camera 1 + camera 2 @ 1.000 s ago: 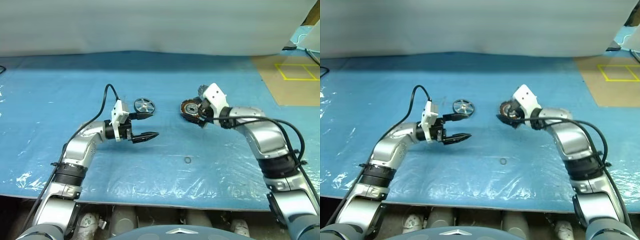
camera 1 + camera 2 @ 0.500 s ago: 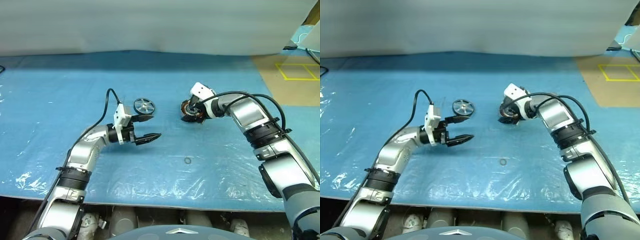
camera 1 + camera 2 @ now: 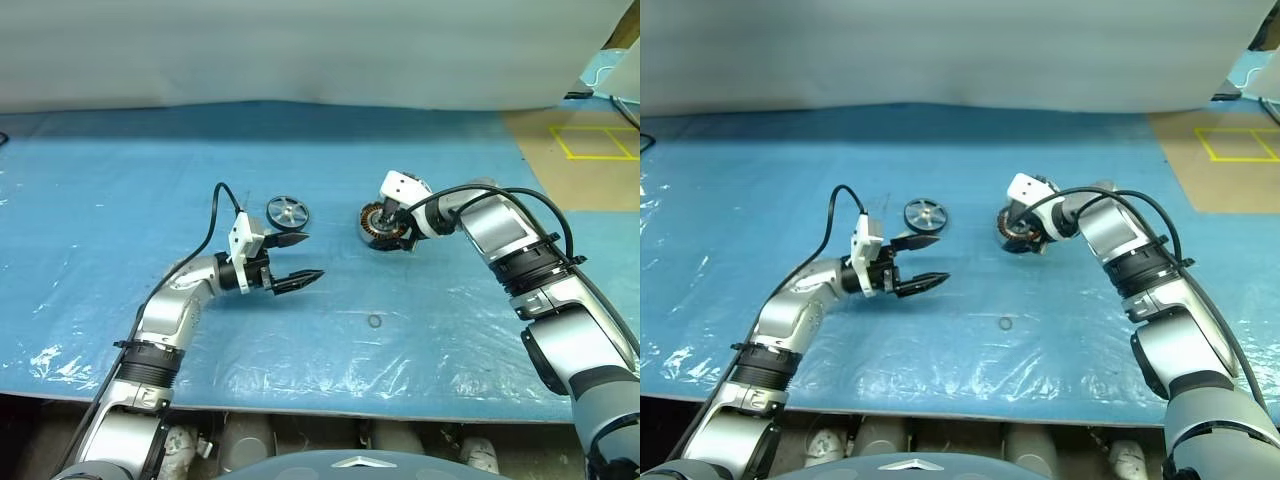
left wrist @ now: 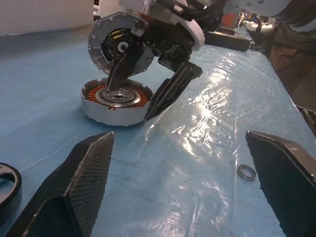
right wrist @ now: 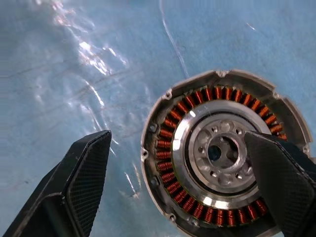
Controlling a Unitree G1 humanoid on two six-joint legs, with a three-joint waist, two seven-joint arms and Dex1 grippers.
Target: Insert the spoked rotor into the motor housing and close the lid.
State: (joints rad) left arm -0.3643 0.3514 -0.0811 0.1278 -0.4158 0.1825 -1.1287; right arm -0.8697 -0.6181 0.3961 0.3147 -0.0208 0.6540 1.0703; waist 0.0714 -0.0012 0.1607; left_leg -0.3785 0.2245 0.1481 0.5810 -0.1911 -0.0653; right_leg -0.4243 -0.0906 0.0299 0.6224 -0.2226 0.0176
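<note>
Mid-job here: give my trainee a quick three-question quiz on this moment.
1. True or false: the spoked rotor already sits inside the motor housing.
2. Where does one finger of the right gripper reach? A) over the housing's centre B) onto the small ring C) onto the rotor
3. Fill in: the lid stands ____ above the housing.

Key: 1 false, it lies on the blue sheet by the left gripper; 2 A; 3 raised open.

A small metal ring (image 3: 375,321) lies on the blue plastic sheet (image 3: 120,200), well away from the brown cardboard (image 3: 580,160).
</note>
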